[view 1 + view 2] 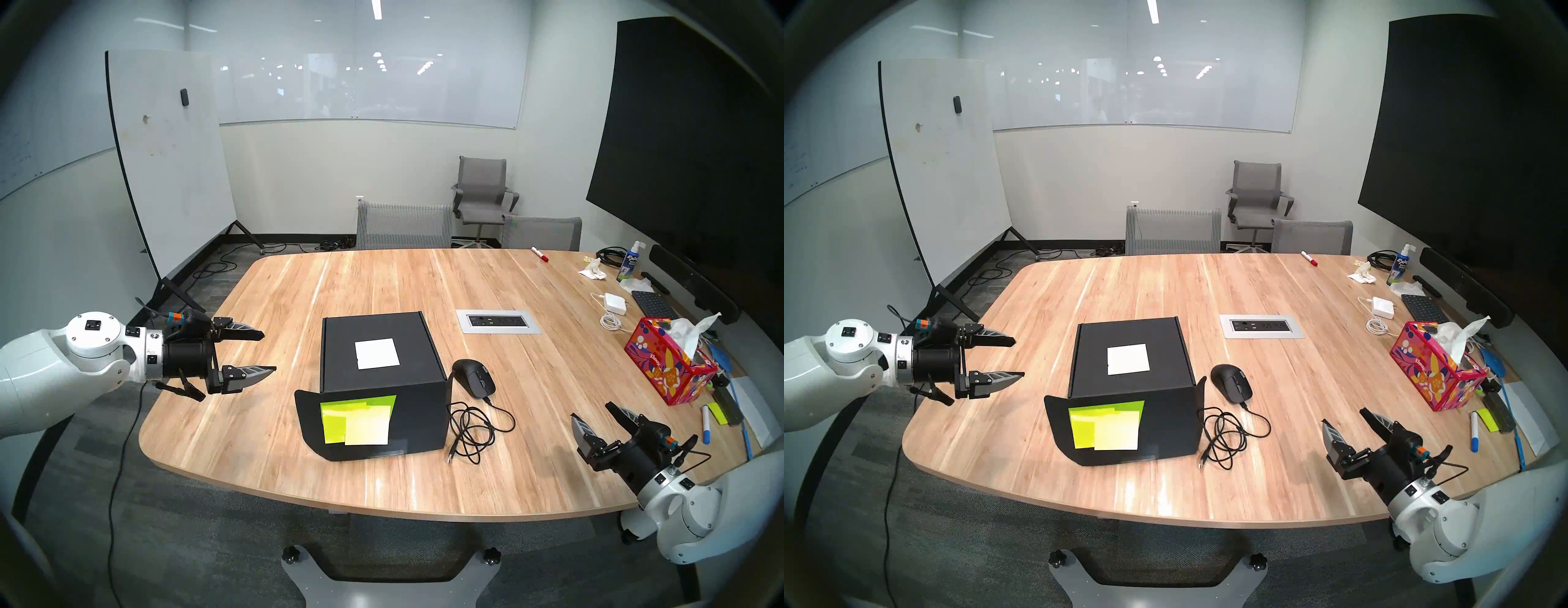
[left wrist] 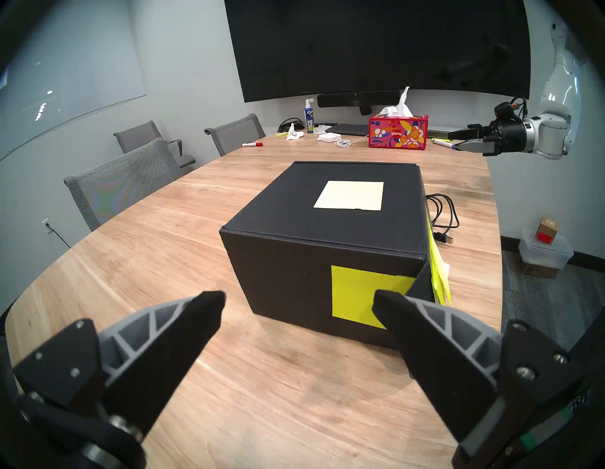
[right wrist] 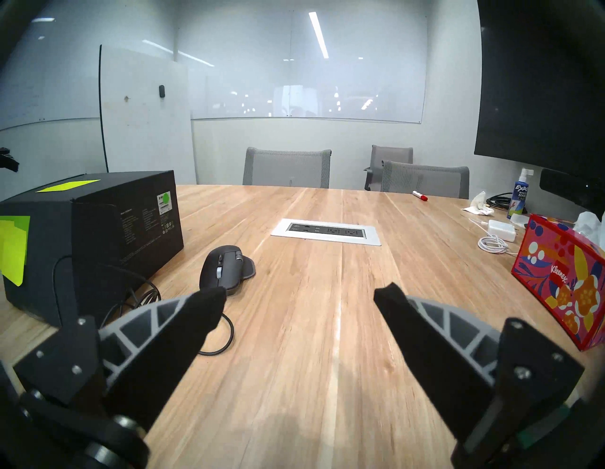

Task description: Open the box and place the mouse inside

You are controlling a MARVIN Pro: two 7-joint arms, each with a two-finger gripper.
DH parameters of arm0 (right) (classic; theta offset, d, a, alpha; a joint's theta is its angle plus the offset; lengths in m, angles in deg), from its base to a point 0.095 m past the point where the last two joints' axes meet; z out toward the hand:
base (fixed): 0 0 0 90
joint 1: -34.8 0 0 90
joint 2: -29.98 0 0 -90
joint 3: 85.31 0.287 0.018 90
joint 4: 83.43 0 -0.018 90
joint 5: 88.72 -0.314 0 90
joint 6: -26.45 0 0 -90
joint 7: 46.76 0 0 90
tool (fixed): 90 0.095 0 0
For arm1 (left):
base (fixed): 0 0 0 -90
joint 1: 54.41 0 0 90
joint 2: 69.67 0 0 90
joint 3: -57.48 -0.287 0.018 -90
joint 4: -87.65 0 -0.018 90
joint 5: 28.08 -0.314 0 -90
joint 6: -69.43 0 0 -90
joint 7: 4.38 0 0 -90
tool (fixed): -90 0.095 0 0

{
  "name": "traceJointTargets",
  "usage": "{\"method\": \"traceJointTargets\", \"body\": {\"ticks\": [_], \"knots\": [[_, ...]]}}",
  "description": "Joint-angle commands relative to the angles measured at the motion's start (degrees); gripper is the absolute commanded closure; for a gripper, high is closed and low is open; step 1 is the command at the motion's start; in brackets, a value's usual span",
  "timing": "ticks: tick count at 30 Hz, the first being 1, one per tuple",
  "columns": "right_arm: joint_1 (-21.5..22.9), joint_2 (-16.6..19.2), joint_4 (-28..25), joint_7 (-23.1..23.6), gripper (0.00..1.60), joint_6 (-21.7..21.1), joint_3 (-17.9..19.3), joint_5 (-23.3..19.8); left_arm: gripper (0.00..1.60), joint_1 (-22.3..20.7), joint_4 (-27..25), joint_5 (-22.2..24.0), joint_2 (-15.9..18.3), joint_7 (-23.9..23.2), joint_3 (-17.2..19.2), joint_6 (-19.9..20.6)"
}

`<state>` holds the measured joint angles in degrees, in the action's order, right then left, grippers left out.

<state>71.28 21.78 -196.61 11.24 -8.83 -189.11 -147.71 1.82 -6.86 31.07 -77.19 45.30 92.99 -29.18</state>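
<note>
- Left gripper (image 1: 263,352): jaws spread wide, nothing between them. Hovers over the table's left edge, at 9 o'clock from the box, tips aimed at it, well apart.
- Left wrist view: fingers (image 2: 196,314) frame the box's (image 2: 314,262) near side wall; a yellow-green note (image 2: 360,291) sits on that wall, partly behind the right fingertip.
- Right gripper (image 1: 594,418): jaws also wide, empty. Hovers over the table's near right corner, at 4 o'clock from the mouse, well apart from it.
- Right wrist view: mouse (image 3: 226,268) lies past the left fingertip (image 3: 209,311) at about 11 o'clock, no contact.
- Box (image 1: 377,365): black, lid closed on top, near table centre. White square note (image 1: 376,353) on the lid. Front face carries overlapping yellow-green sticky notes (image 1: 358,418); side flaps stick out at both front corners.
- Mouse (image 1: 473,377): black, on the table just beside the box at its 3 o'clock. Cable (image 1: 471,429) loops loosely toward 6 o'clock, USB plug at the near end.
- Table (image 1: 382,288): wood, with a power outlet plate (image 1: 498,321) at 2 o'clock from the box.
- Red floral tissue box (image 1: 670,367), white charger (image 1: 615,303) and markers clutter the right edge.
</note>
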Motion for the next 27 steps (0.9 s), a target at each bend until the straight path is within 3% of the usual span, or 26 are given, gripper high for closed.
{"method": "traceJointTargets", "body": {"ticks": [1, 27], "knots": [[0.8, -1.1, -0.2, 2.5, 0.00, 0.3, -0.1, -0.8, 0.00, -0.7, -0.1, 0.1, 0.1, 0.0, 0.7, -0.2], [1.5, -4.4, -0.9, 12.8, 0.00, 0.3, -3.0, -4.7, 0.00, -0.9, -0.2, 0.1, 0.1, 0.1, 0.5, -0.2]]}}
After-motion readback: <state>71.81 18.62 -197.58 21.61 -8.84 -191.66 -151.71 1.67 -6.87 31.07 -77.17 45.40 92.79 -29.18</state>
